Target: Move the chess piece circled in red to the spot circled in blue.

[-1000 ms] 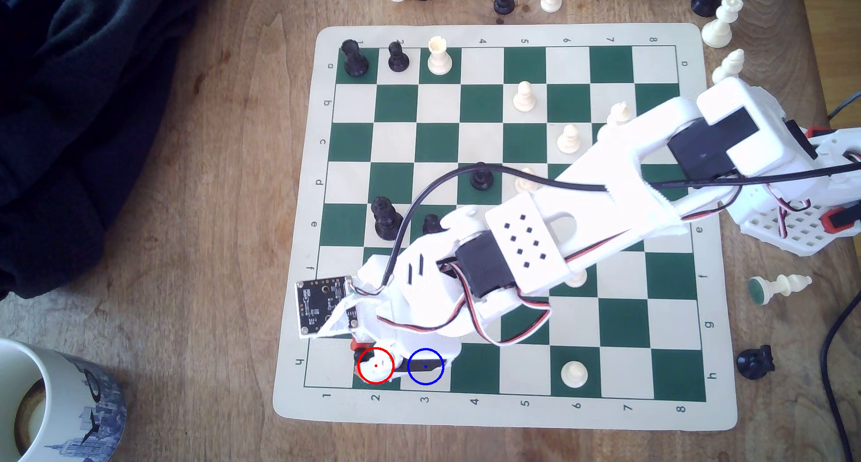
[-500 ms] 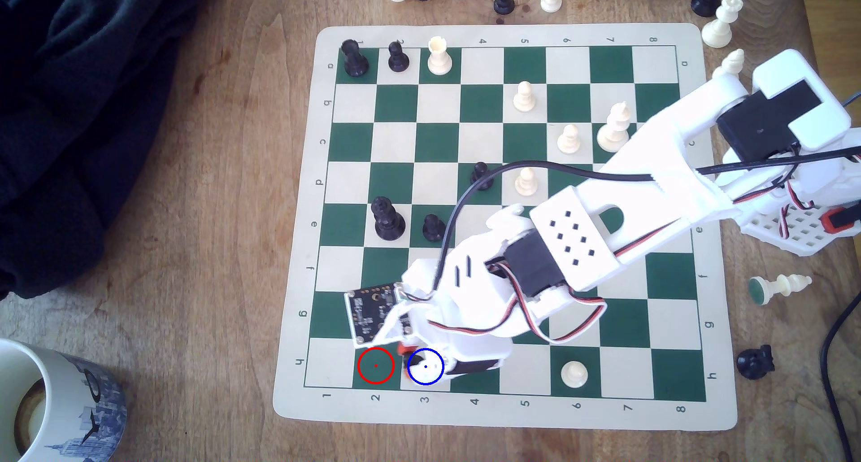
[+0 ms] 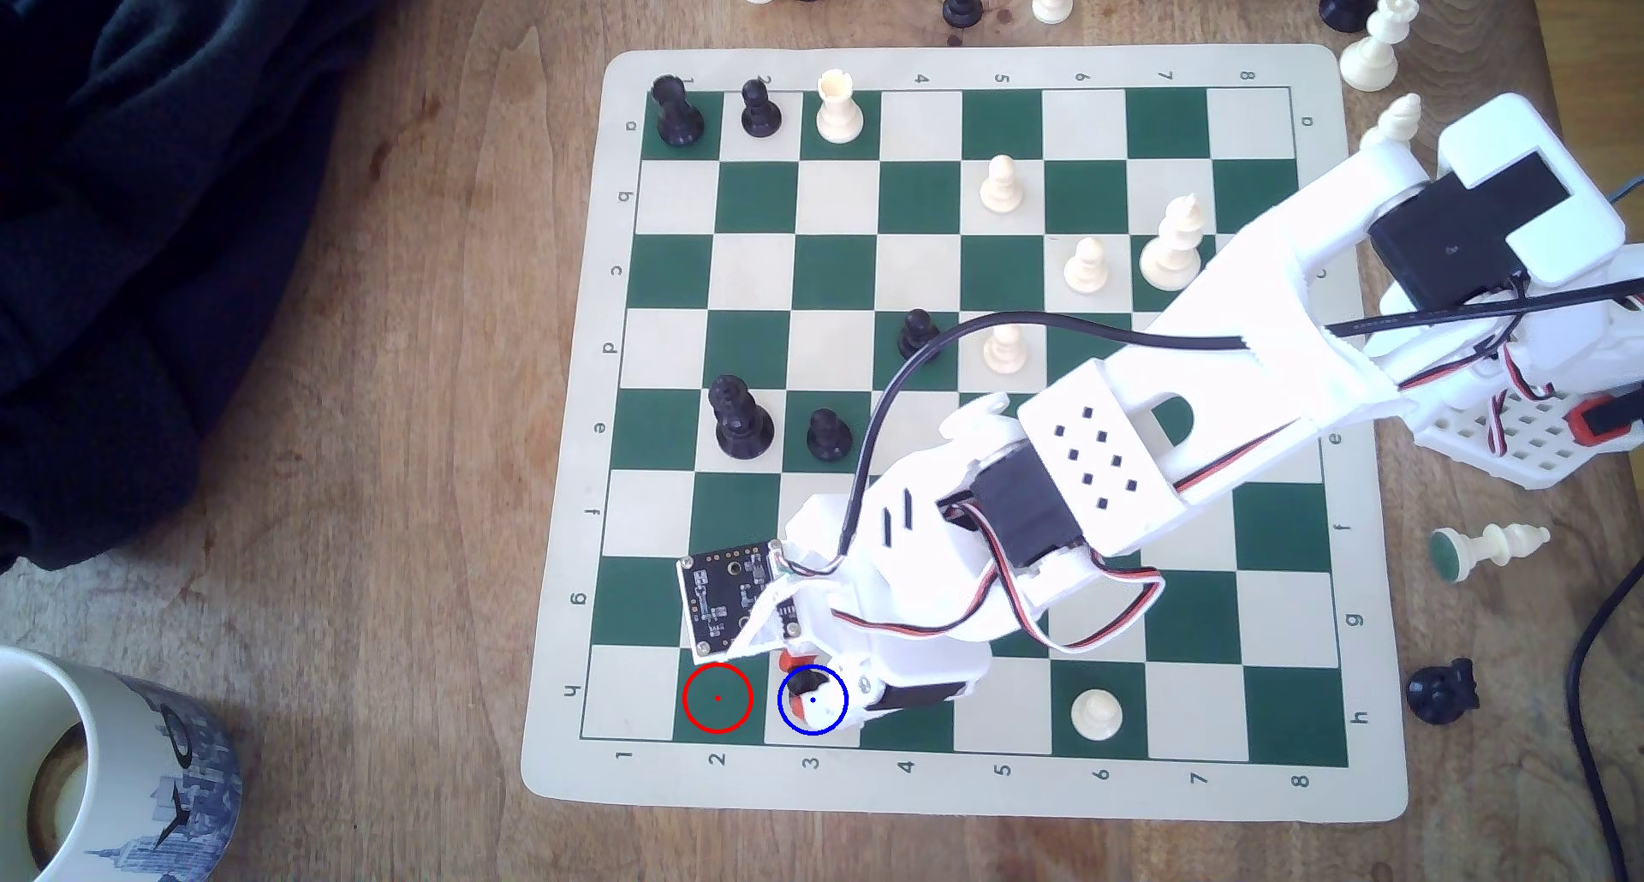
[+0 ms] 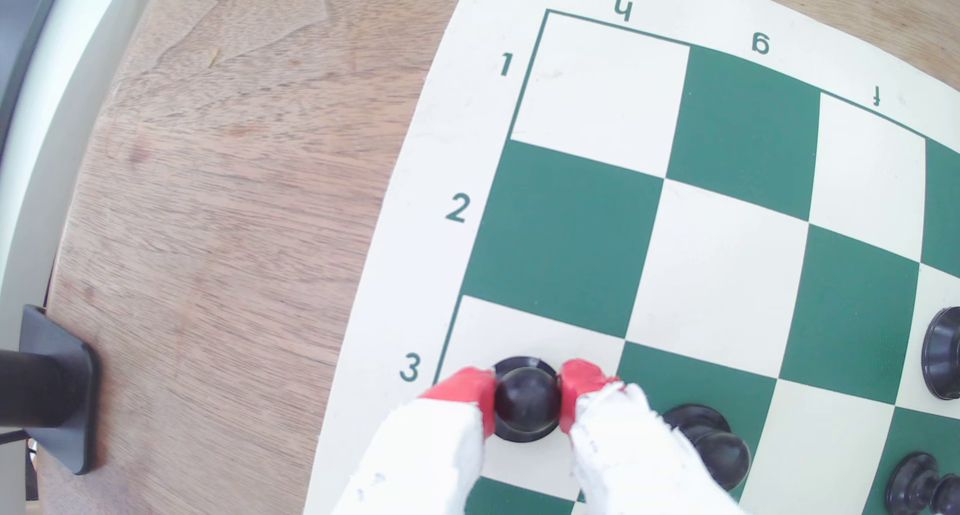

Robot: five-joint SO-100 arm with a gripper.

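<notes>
Two red fingertips (image 4: 470, 393) of the gripper (image 4: 527, 401) clamp the ball head of the black pawn (image 4: 525, 398), whose base sits on the cream square with the blue ring (image 3: 812, 700) (row h, column 3). Just beside that square, toward the exterior view's left, the red-ringed green square (image 3: 718, 698) is bare.

My gripper (image 4: 527, 403) was white with red fingertips (image 4: 470, 390), closed around a glossy black pawn (image 4: 526, 396). The board (image 3: 1370, 580) was chequered green and cream with a cream border; at its nine o'clock stood a blue-patterned white mug (image 3: 169, 757).
</notes>
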